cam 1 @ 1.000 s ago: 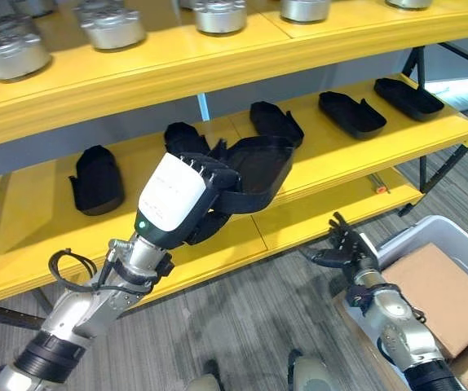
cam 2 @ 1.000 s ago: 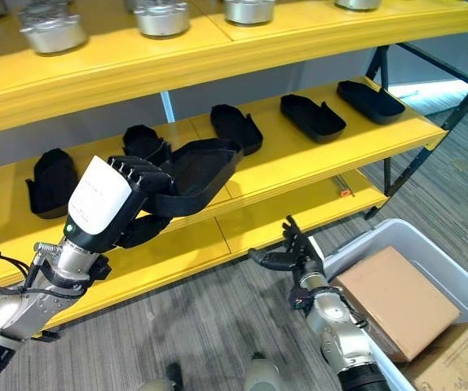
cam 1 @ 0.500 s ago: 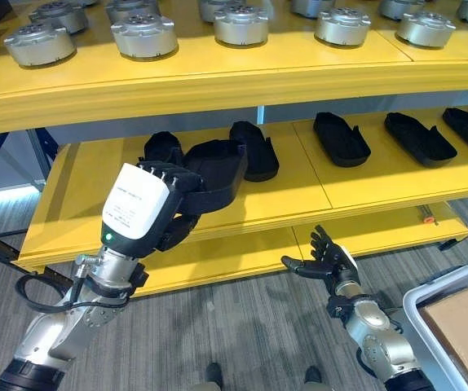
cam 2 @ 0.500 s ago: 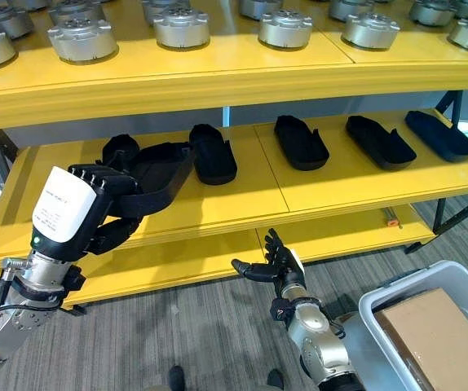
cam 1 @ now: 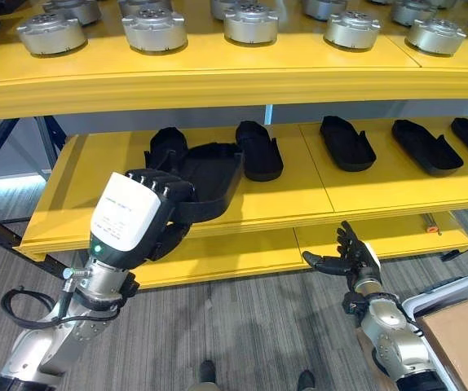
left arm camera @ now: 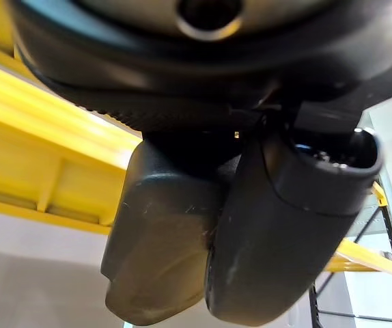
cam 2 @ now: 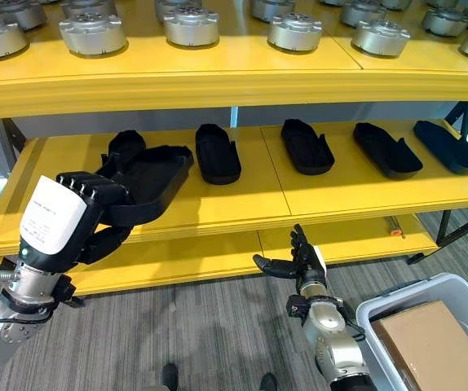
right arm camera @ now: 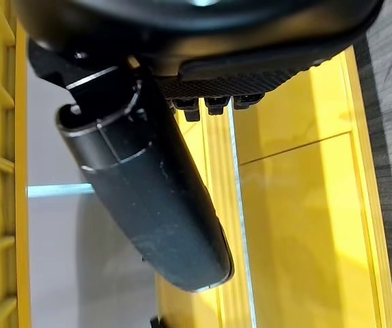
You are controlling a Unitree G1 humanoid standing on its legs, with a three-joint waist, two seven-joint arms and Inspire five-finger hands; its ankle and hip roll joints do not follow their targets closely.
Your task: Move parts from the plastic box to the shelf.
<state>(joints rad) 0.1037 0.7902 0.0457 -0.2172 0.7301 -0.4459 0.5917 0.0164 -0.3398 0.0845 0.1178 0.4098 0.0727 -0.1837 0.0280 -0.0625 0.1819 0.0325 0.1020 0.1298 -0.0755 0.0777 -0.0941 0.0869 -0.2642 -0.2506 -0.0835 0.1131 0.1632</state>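
Left eye view: left hand point(cam 1: 140, 216) has its fingers curled over the rim of a black tray-shaped part point(cam 1: 208, 175), held above the front of the yellow middle shelf point(cam 1: 299, 204), just beside the parts already there. Best placement, I'd say: carry it into the free gap, level it, then let go. Right eye view: right hand point(cam 2: 299, 265) idles low with fingers spread, holding nothing, near the plastic box point(cam 2: 381, 314). Left wrist view: thumb wrapped against the dark part. Right wrist view: fingers straight, nothing in them.
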